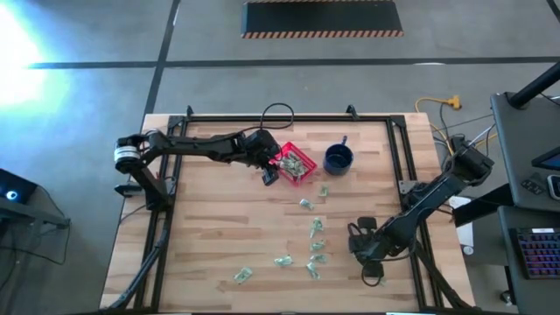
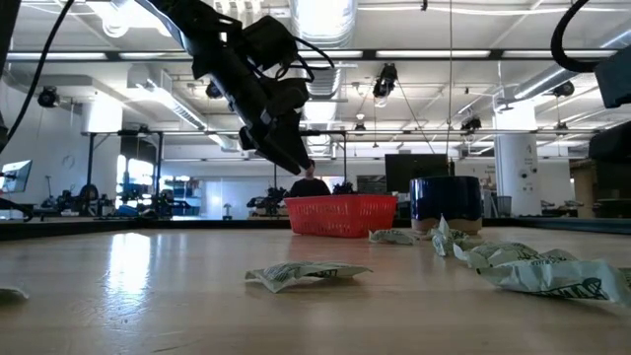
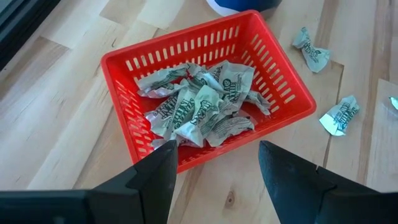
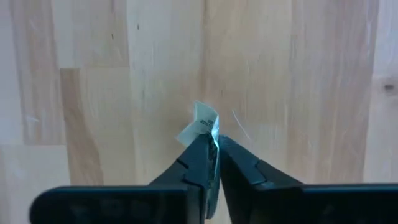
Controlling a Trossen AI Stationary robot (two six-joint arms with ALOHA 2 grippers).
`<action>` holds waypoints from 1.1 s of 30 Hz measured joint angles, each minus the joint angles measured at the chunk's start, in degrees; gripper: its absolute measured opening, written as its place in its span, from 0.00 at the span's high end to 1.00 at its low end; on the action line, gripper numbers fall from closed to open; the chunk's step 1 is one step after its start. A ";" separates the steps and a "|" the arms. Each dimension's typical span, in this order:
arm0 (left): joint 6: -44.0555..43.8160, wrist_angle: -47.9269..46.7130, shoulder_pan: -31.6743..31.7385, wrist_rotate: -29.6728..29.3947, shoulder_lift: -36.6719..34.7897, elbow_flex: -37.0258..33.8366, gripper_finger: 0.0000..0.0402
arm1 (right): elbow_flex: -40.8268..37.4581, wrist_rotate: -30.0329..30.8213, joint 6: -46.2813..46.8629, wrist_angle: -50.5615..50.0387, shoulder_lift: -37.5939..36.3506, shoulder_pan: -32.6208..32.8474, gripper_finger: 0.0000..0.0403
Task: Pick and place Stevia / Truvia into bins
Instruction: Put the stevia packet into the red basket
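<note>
The red basket [image 3: 124, 102] holds several crumpled green-and-white sachets [image 3: 199, 109]; it stands in the table's far middle part next to the blue mug [image 1: 338, 158]. Several more sachets lie loose on the wood [image 1: 315, 229], and show close up in the low view [image 2: 308, 273]. My left gripper [image 3: 214, 168] is open, hovering beside the basket's left wall [image 1: 269, 175], raised above the table [image 2: 286, 148]. My right gripper [image 4: 216, 146] is near the table's near right part [image 1: 371, 273], shut on one sachet. My right gripper pinches a single sachet between its two fingers, which point down at the wood from above. A crumpled end of the sachet [image 4: 200, 126] sticks out past the fingertips. Whether that end touches the table, I cannot tell.
The blue mug [image 2: 446, 202] stands just right of the basket [image 2: 340, 215]. Two loose sachets [image 3: 339, 115] lie on the wood beside the basket. A black metal frame [image 1: 398, 153] borders the tabletop. Bare wood lies in the near left area [image 1: 201, 236].
</note>
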 joint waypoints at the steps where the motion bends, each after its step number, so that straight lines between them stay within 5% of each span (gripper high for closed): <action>1: 0.00 0.00 0.00 0.00 0.00 0.00 0.48 | 0.00 0.05 -0.02 0.00 -0.30 -0.02 0.94; 9: 0.00 0.02 0.00 0.04 0.00 0.00 0.48 | 0.51 4.27 2.27 0.11 -4.30 -0.81 0.98; 21: 0.27 -3.36 0.00 0.24 -2.40 -0.02 0.48 | 3.10 31.29 -0.23 0.48 -14.09 -3.00 0.98; 27: 0.54 -3.62 0.00 0.26 -8.32 -0.33 0.48 | 3.10 43.16 -3.14 0.99 -16.95 -8.44 0.98; 33: 0.13 -4.65 -0.58 0.35 -16.42 -2.04 0.48 | 3.10 44.27 -11.51 7.96 -16.17 -17.29 0.98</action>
